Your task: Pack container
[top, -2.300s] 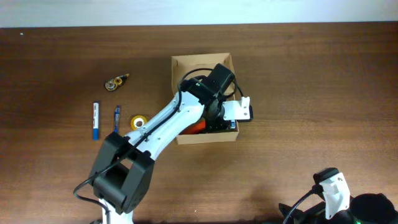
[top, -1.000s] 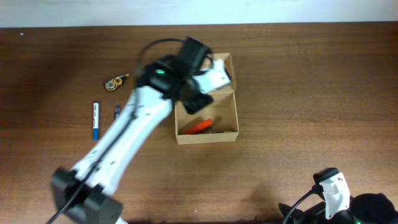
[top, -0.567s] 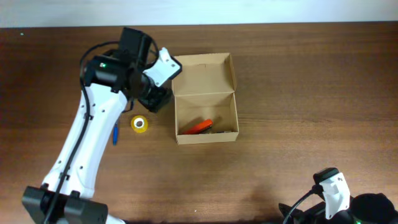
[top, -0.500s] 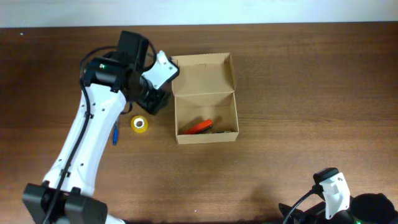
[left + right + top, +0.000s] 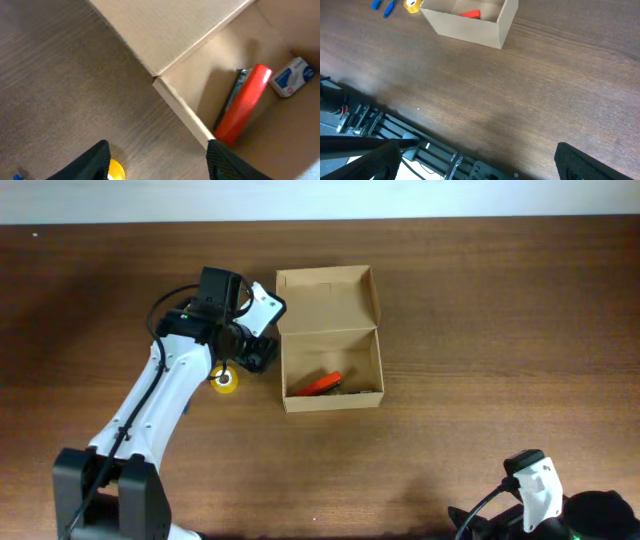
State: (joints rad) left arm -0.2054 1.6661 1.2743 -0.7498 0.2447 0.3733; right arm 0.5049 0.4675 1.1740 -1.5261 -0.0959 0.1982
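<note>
While my left gripper (image 5: 157, 152) hangs spread and empty above the left wall of the open cardboard box (image 5: 330, 401), a descent toward the yellow tape roll (image 5: 224, 378) just outside risks one finger catching that wall and shoving the box.

The tabletop (image 5: 480, 330) is dark brown wood with thin lines running along it. It fills almost the whole overhead view. A pale strip (image 5: 320, 198) runs along its far edge. In the right wrist view, black rails (image 5: 365, 122) and wires sit past the near edge.
</note>
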